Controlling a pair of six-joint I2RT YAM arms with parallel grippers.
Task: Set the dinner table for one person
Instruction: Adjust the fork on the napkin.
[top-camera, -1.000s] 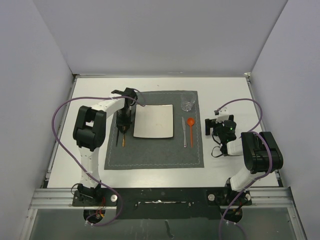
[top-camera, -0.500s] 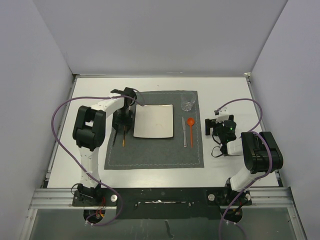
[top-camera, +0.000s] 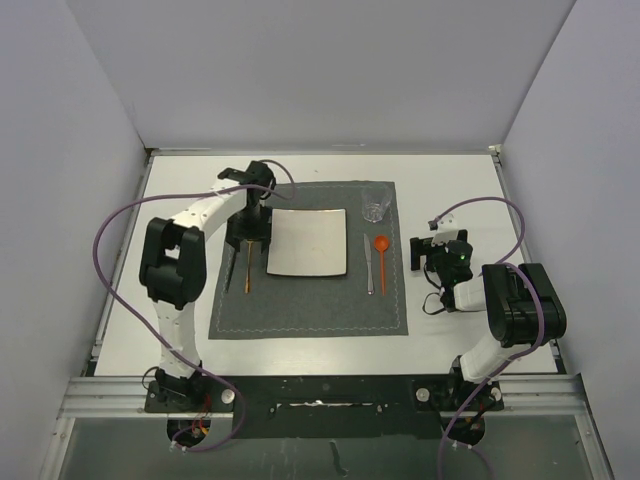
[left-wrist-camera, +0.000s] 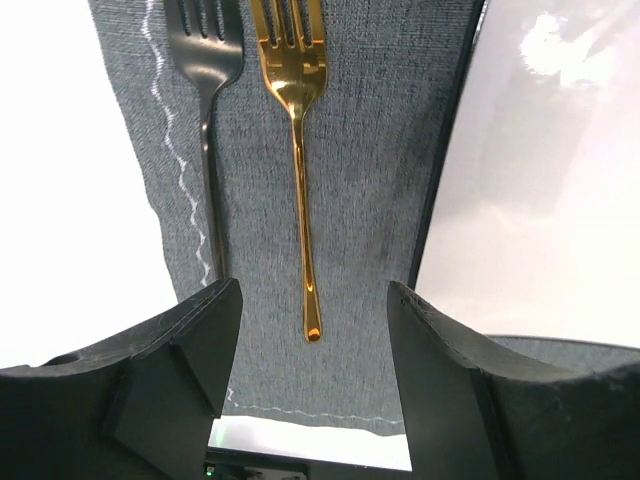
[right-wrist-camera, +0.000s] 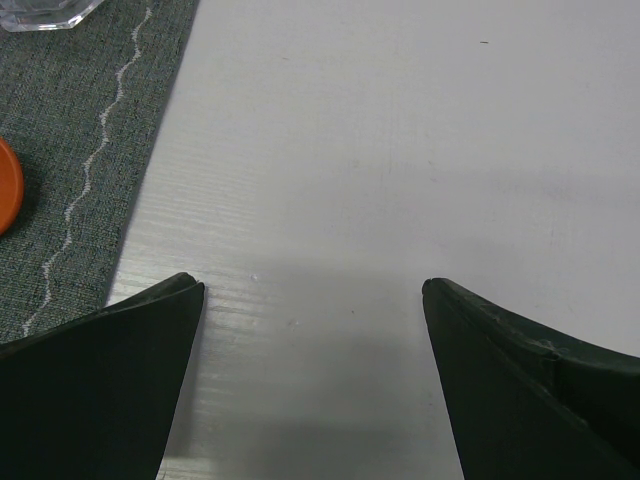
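Over the white dinner table (top-camera: 450, 190) spanning the middle of the view, we see the left gripper (left-wrist-camera: 315, 300) open and empty above the gold fork (left-wrist-camera: 297, 150), which a low sweep might knock askew; right gripper (right-wrist-camera: 313, 290) open too.

**White dinner table seen from above**

The dinner table (top-camera: 455, 185) is a large, flat, white rectangle lying level and filling the middle of the overhead view. Its surface is smooth and slightly glossy, with soft shadows on it. Its near edge is finished in black metal. A dark grey placemat (top-camera: 300, 312) covers its middle, and bare white shows on every side of the cloth, widest on the right.
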